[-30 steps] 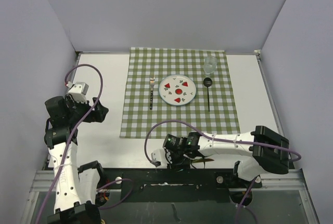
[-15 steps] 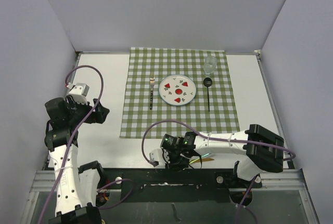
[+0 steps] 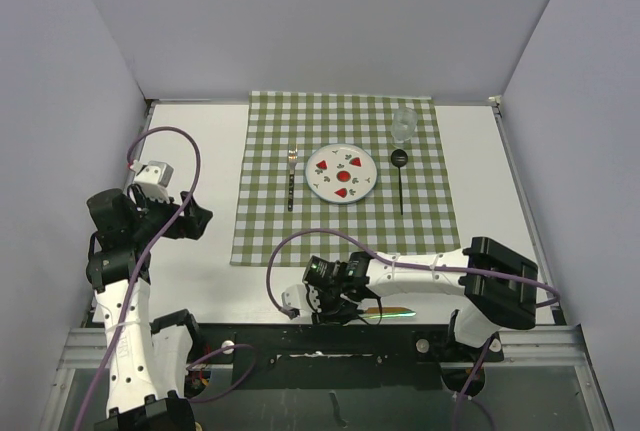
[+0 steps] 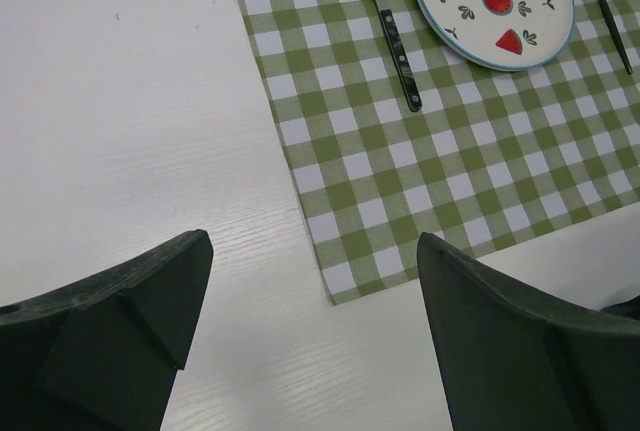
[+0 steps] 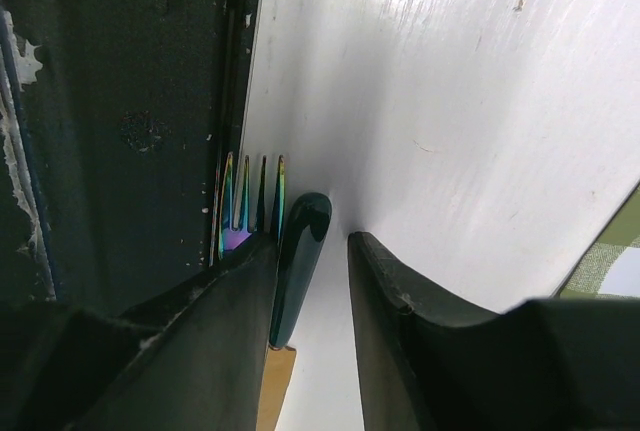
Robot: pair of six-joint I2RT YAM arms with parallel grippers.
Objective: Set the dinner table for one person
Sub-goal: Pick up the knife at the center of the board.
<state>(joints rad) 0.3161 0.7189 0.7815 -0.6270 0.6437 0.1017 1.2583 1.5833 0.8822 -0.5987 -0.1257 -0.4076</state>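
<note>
Right gripper: bottom centre of top view, low at near edge of large flat white rectangular dinner table with metal-railed sides. Narrowed, not pressed together. In wrist view, brackets rounded end of dark glossy cutlery handle; handle against left-of-frame finger, strip of white tabletop showing between handle and other finger, so no pinch yet. Iridescent rainbow-metal fork tines just beside handle tip, along black metal edge strip at left of frame. Corner of green-and-white checked cloth at right edge of frame.

Left gripper: left side of top view, held above bare tabletop, spread wide, nothing between fingers. Looks down on lower left corner of cloth.

Dinner table: fills middle of top view, under everything. On cloth, upper centre of frame: round white plate with red watermelon pattern in middle; silver fork with black handle just left of plate; black long-handled spoon just right of plate; clear plastic cup near spoon bowl, toward upper right corner of cloth. All four apart from each other, well apart from both grippers.
</note>
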